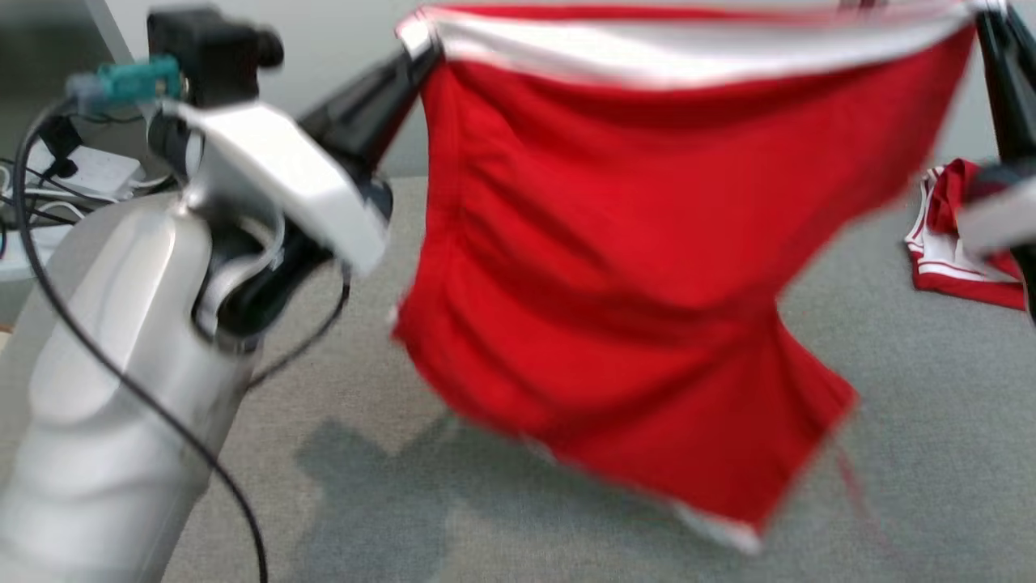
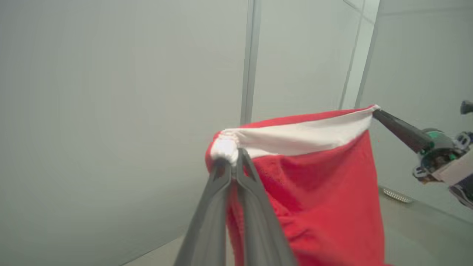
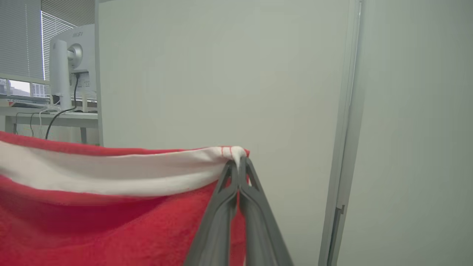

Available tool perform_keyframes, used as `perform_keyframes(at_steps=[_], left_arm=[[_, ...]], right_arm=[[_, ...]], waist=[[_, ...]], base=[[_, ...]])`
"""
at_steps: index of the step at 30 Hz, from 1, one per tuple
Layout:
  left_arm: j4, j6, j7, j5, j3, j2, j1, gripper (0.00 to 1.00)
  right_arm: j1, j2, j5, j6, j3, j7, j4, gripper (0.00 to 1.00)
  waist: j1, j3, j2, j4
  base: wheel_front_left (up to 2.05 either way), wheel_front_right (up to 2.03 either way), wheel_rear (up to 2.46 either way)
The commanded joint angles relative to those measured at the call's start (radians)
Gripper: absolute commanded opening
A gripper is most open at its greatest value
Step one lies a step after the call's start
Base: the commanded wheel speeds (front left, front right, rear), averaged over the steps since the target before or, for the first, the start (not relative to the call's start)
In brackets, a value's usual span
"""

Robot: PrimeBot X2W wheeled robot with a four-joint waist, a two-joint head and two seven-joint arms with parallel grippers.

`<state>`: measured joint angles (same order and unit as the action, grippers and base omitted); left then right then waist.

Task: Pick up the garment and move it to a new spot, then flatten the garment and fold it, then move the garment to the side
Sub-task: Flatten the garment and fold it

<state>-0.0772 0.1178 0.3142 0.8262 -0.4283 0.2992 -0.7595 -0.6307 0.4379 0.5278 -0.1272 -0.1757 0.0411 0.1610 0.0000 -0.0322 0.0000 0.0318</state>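
My left pincer (image 1: pixel 421 47) is pressed together on one corner of the garment's white band, near the top of the head view, left of centre. In the left wrist view its two dark fingers (image 2: pixel 210 214) meet on a bunched knot of white cloth at the middle of the frame. My right pincer (image 1: pixel 986 20) is clamped on the opposite corner of the band, in the top right corner of the head view. In the right wrist view it pinches the end of the white band just below centre.

The garment (image 1: pixel 615 267), red with that white band along its top edge, hangs stretched between the two pincers across the middle of the head view. Its blurred lower edge slants down toward the lower right above the grey tabletop (image 1: pixel 364 486), where its shadow lies at lower centre. I cannot tell whether the hem touches the tabletop.

A second red-and-white garment (image 1: pixel 947 259) lies crumpled on the tabletop at the right edge. My pale left forearm (image 1: pixel 105 389) takes up the lower left. A white monitor (image 3: pixel 74 55) stands in the upper left of the right wrist view.
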Motion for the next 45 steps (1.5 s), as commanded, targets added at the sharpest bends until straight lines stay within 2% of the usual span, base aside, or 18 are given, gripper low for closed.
perform_keyframes(at_steps=[1,3,5,8,10,16,21,28,34,39,45], left_arm=[[-0.066,0.008,-0.066,-0.021,0.038,0.002,-0.136,0.00],[-0.212,0.011,-0.183,-0.052,0.031,-0.030,-0.253,0.00],[-0.299,0.012,-0.311,-0.051,-0.003,-0.060,-0.358,0.00],[-0.353,0.012,-0.450,-0.016,-0.115,-0.057,-0.455,0.00],[-0.376,0.013,-0.488,0.042,-0.196,-0.033,-0.448,0.00],[-0.434,0.013,-0.553,0.179,-0.436,0.034,-0.268,0.00],[-0.514,0.013,-0.574,0.210,-0.562,0.035,-0.158,0.00],[-0.478,0.013,-0.576,0.097,-0.539,0.038,-0.065,0.00],[-0.406,0.013,-0.576,-0.019,-0.600,0.084,0.047,0.00],[-0.381,0.013,-0.576,-0.069,-0.618,0.127,0.129,0.00],[-0.378,0.013,-0.576,-0.098,-0.629,0.171,0.188,0.00]], right_arm=[[-0.121,0.003,-0.003,-0.003,-0.034,0.037,0.073,0.00],[-0.277,-0.015,-0.027,-0.003,-0.070,0.124,0.220,0.00],[-0.413,-0.023,-0.070,-0.003,-0.093,0.198,0.316,0.00],[-0.538,-0.030,-0.105,-0.003,-0.122,0.219,0.359,0.00],[-0.534,-0.028,-0.114,-0.003,-0.162,0.220,0.356,0.00],[-0.308,-0.013,-0.055,-0.003,-0.343,0.220,0.451,0.00],[-0.132,-0.019,0.032,-0.003,-0.383,0.220,0.496,0.00],[0.023,0.006,0.082,-0.003,-0.357,0.221,0.429,0.00],[0.199,0.064,0.139,-0.003,-0.379,0.211,0.315,0.00],[0.317,0.111,0.156,-0.003,-0.376,0.137,0.237,0.00],[0.427,0.127,0.144,-0.003,-0.333,0.046,0.144,0.00]], waist=[[0.0000,-0.020,0.0000,0.012],[0.0000,-0.036,0.0000,0.022],[0.0000,-0.050,0.0000,0.028],[0.0000,-0.088,0.0000,0.034],[0.0000,-0.112,0.0000,0.036],[0.0000,-0.179,0.0000,0.034],[0.0000,-0.218,0.0000,0.038],[0.0000,-0.220,0.0000,0.041],[0.0000,-0.201,0.0000,0.026],[0.0000,-0.194,0.0000,0.019],[0.0000,-0.189,0.0000,0.013]], base=[[0.00,0.00,0.00],[0.00,0.00,0.00],[0.00,0.00,0.00],[0.00,0.00,0.00],[0.00,0.00,0.00],[0.00,0.00,0.00],[0.00,0.00,0.00],[0.00,0.00,0.00],[0.00,0.00,0.00],[0.00,0.00,0.00],[0.00,0.00,0.00]])
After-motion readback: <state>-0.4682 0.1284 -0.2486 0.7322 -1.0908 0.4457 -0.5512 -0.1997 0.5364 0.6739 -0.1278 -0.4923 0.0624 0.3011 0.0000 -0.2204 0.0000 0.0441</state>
